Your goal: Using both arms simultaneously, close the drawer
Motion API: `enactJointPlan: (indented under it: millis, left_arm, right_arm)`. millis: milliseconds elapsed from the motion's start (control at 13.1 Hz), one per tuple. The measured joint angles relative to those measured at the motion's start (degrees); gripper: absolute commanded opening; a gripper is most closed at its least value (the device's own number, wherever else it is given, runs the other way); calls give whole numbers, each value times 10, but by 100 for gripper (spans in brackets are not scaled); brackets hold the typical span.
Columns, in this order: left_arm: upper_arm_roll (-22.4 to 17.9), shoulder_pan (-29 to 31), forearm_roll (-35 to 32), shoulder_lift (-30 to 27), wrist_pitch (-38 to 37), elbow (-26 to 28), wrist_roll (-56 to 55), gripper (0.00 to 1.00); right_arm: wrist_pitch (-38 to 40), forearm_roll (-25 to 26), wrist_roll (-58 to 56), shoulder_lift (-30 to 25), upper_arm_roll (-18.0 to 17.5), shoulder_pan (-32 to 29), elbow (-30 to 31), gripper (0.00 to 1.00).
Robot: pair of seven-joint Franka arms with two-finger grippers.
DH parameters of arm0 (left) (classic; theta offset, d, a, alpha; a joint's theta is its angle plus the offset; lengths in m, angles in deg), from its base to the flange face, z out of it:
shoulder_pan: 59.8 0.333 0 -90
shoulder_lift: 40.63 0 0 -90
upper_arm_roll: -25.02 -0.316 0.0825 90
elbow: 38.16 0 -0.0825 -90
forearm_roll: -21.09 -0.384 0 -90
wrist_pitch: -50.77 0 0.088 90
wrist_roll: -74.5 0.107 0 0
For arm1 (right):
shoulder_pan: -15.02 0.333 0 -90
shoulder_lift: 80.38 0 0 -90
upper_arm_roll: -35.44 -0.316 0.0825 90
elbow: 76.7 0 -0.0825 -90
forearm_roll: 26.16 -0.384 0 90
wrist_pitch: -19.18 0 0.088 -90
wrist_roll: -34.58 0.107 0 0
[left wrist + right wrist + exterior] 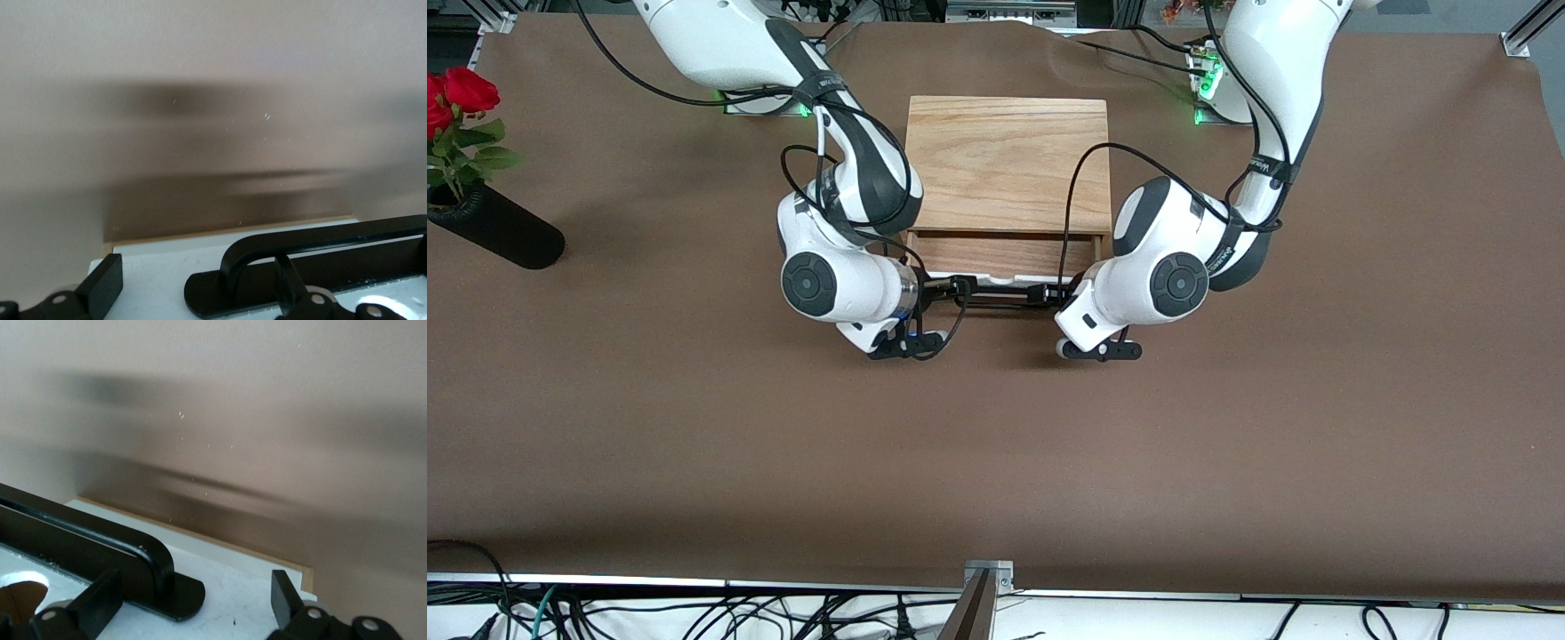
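The drawer (1005, 255) stands partly pulled out of the light-oak box (1007, 160), its wooden tray showing above the white front panel (996, 280). The black bar handle (1000, 300) runs along that panel. My right gripper (960, 289) is at the handle's end toward the right arm. In the right wrist view the gripper (193, 607) is open, its fingers (100, 603) either side of the handle's foot (170, 587), at the panel (247, 600). My left gripper (1047, 293) is at the handle's other end. There the gripper (197, 293) is open too, astride the handle's foot (230, 280).
A black vase (498, 233) with red roses (463, 93) lies at the right arm's end of the table. The brown table cover (996, 444) stretches from the drawer toward the front camera. A metal bracket (987, 576) sits at the table's front edge.
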Motion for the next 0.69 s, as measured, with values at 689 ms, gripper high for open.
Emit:
enactJointPlan:
  millis: [689]
  left_arm:
    - [12, 11, 0, -38, -93, 50, -3, 100]
  right_arm:
    - [103, -8, 0, 0, -14, 1, 2, 100]
